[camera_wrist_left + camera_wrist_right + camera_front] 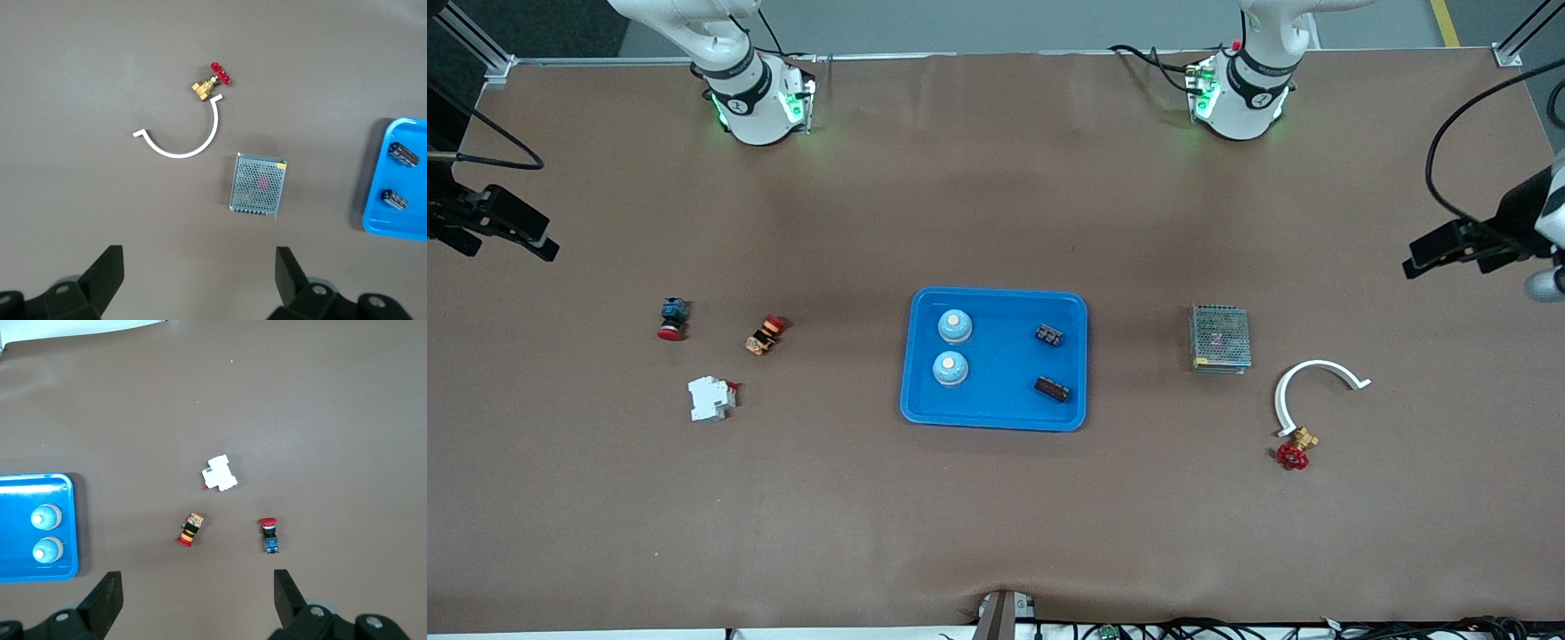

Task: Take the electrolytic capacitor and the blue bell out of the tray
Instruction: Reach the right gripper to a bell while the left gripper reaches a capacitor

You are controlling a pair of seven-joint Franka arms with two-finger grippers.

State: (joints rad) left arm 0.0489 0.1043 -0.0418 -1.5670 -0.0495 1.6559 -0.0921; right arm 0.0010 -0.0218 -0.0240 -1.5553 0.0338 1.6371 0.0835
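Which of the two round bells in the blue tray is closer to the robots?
The bell higher in the front view; the other bell sits nearer the front camera.

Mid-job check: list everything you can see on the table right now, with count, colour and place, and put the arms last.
tray: 1, blue, mid-table
bells: 2, light blue, in tray, toward the right arm's end
capacitors: 2, dark, in tray, toward the left arm's end
push buttons: 2, red-capped, right arm's end
breaker: 1, white, nearer the camera than the buttons
power supply: 1, metal mesh, left arm's end
curved clip: 1, white, beside it
valve: 1, brass, red handle
left gripper: open, moving
right gripper: open, waiting
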